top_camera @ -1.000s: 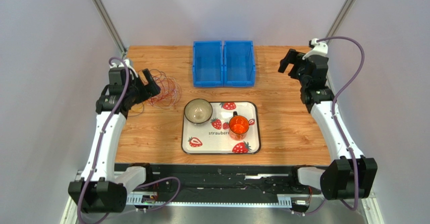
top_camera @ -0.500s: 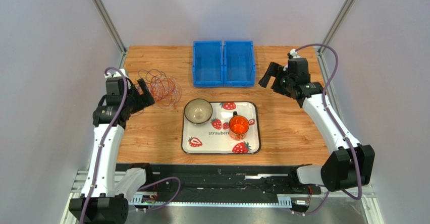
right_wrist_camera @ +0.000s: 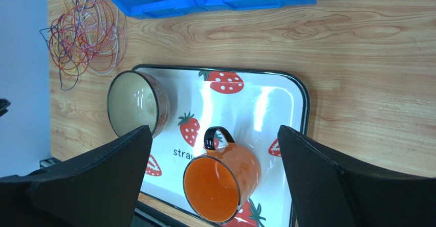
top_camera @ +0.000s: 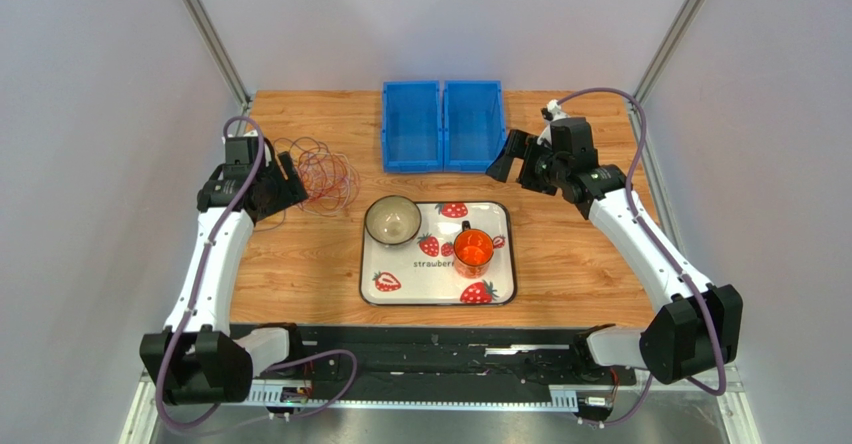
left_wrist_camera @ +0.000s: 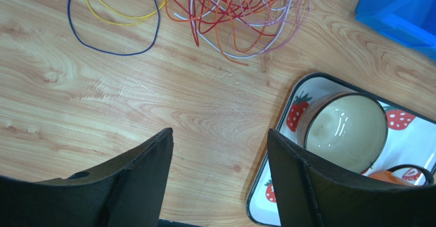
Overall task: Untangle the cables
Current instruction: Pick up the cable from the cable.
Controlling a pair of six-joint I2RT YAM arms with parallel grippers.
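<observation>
Inspection finding: the cables (top_camera: 318, 176) lie in a loose, overlapping heap on the tabletop (top_camera: 300, 264). The heap is at the far left, between the left gripper (top_camera: 282, 186) and the blue bins (top_camera: 443, 124), off the strawberry tray (top_camera: 430, 286). In the left wrist view a dark blue loop (left_wrist_camera: 112, 53) and a yellow loop (left_wrist_camera: 123, 18) sit at the heap's edge, while red, orange and white strands cross densely. The left gripper is released and empty. The right gripper (top_camera: 508, 159), near the bins, is likewise released. Judgement: the strands are light, limp and slippery, and liable to drag neighbours. An outlying loop offers the cleanest hold.
</observation>
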